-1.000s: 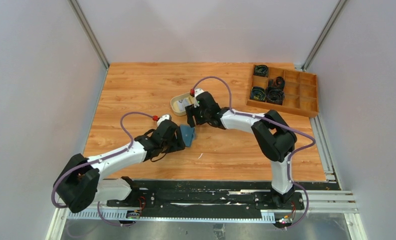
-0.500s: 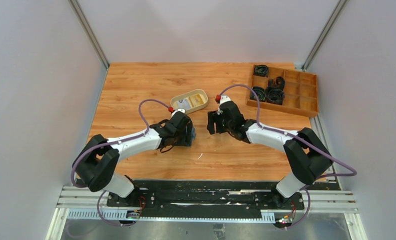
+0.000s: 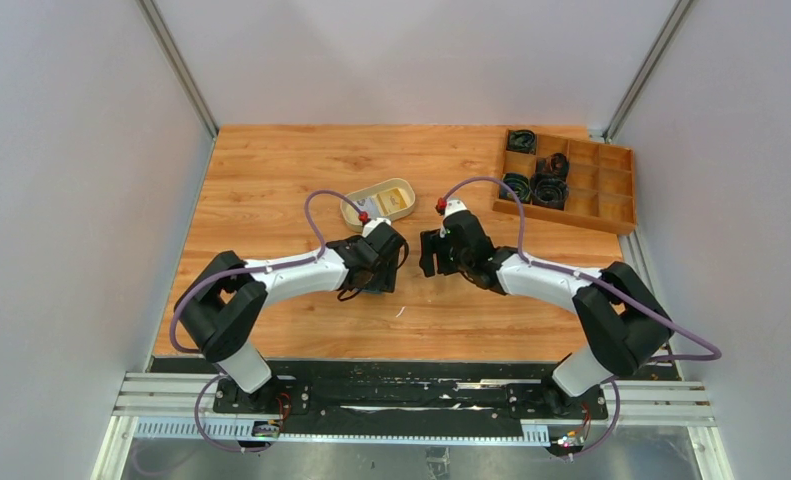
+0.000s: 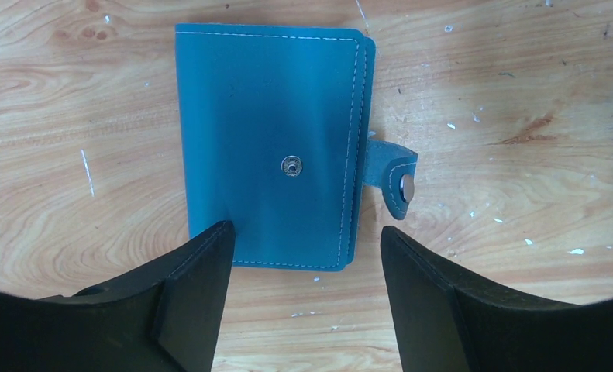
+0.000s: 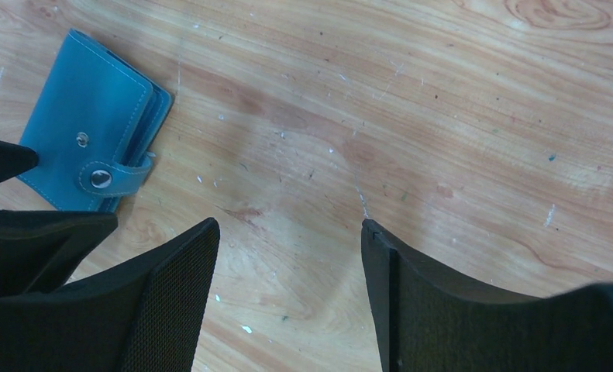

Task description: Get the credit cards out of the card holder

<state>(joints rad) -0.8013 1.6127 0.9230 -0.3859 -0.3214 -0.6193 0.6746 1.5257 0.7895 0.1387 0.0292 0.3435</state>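
The blue card holder (image 4: 268, 151) lies closed and flat on the wooden table, its tab (image 4: 392, 182) unsnapped and sticking out to the side. My left gripper (image 4: 304, 231) is open and empty, hovering over the holder's near edge with a finger on either side. In the top view the left gripper (image 3: 381, 268) hides most of the holder. My right gripper (image 5: 287, 225) is open and empty over bare wood, with the holder (image 5: 86, 124) off to its left. A yellow card (image 3: 397, 200) and a whitish card (image 3: 367, 209) lie in the cream oval tray (image 3: 356, 218).
A wooden compartment box (image 3: 611, 205) with black coiled items stands at the far right. My right gripper (image 3: 431, 255) sits just right of the left one. Grey walls close in the table on both sides and at the back.
My right gripper has moved away from over the tray to the right and nearer. My left gripper has moved right and now sits over the card holder.
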